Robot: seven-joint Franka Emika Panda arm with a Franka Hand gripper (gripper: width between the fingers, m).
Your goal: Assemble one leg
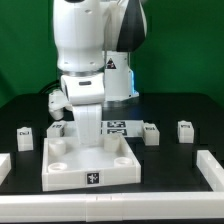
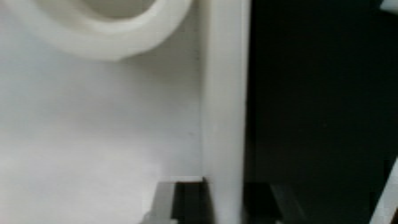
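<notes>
Two legs (image 1: 150, 133) stand either side of the pincer (image 1: 88, 138).

The arm (image 1: 92, 45) ran off the exterior view's top edge and hid part of the marker board (image 1: 117, 126). The wrist view was blurred, its 1 socket (image 2: 121, 36) cropped by the edge; how the jaws stood could not be told.
</notes>
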